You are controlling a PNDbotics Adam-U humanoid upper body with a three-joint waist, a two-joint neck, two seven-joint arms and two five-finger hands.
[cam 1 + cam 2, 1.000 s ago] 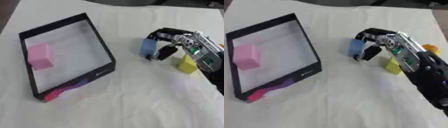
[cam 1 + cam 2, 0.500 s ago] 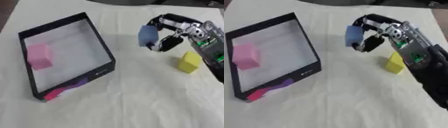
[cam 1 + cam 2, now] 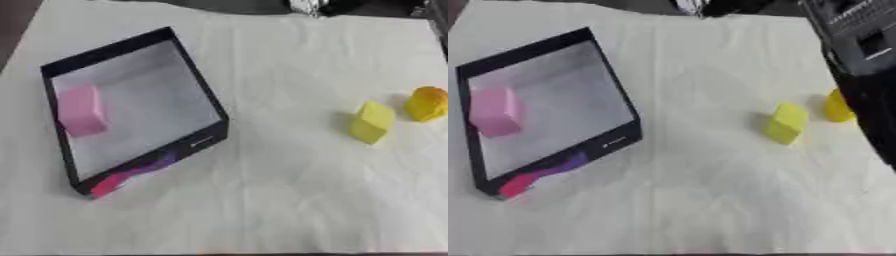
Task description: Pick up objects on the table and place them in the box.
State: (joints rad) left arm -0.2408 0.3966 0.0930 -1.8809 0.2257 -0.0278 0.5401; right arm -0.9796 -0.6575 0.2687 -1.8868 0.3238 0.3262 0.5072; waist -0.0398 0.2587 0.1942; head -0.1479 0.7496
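A black box (image 3: 200,81) with a white floor lies at the left, and a pink block (image 3: 80,110) rests inside it by the left wall. On the cloth to the right sit a yellow block (image 3: 371,121) and a rounded yellow-orange object (image 3: 427,103). My right arm (image 3: 866,60) runs up the right edge. Only a black and silver bit of my right hand (image 3: 709,6) shows, at the top edge, far above the box. The blue block seen earlier appears in neither view. My left hand is out of sight.
A white cloth (image 3: 262,200) covers the table, with its far edge along the top. The box's front wall (image 3: 144,165) carries a pink and purple pattern. Bare cloth lies between the box and the yellow block.
My right hand, shut on the blue block, rose from beside the yellow block and went up and back to the top edge. The blue block has left the view.
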